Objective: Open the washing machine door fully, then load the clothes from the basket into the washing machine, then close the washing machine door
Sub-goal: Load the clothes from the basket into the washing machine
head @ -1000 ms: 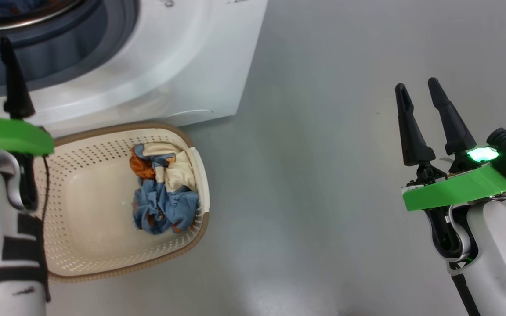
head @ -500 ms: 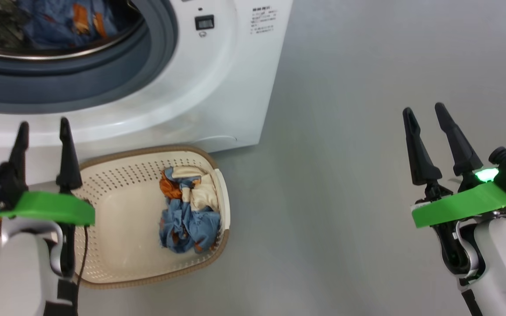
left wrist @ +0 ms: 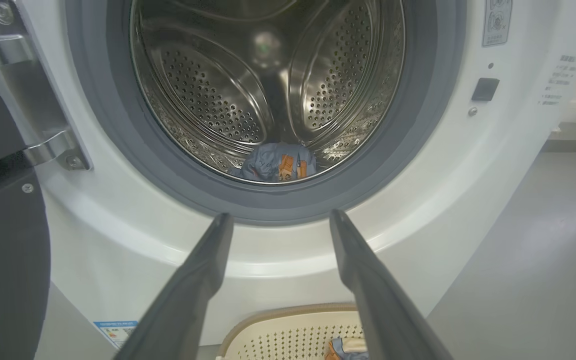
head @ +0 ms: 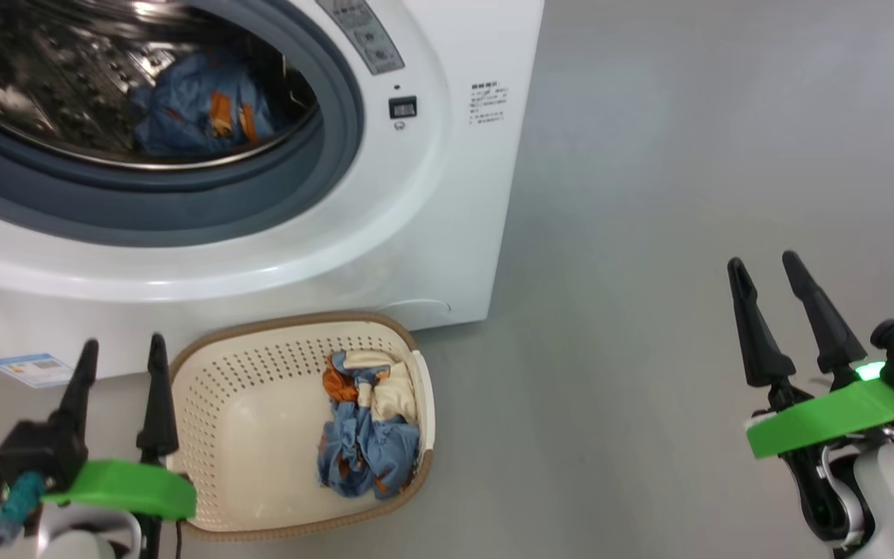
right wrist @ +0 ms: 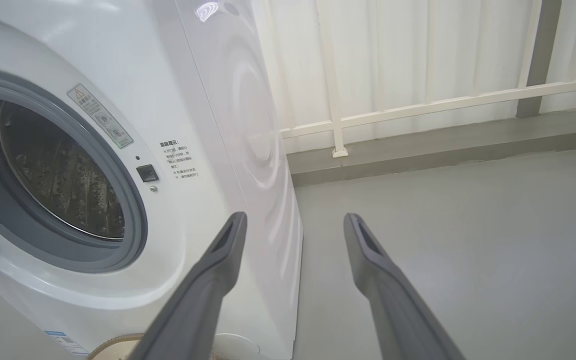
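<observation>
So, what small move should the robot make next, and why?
Probably move the left gripper to its right and down over the clothes in the basket. One garment already lies in the drum, but a bundle is left in the basket. The left gripper is open, empty and nearer to it than the right gripper.

Bright, even light; soft shadows.
In the head view we see the floor (head: 687,194) washed pale and glints on the steel drum (head: 43,78) at eleven o'clock. In the right wrist view light comes through white curtains (right wrist: 418,50) at one o'clock, and a glare patch sits at twelve on the washing machine (right wrist: 208,165). In the left wrist view the left end effector's fingers (left wrist: 193,290) look soft at six, and edges bow.
</observation>
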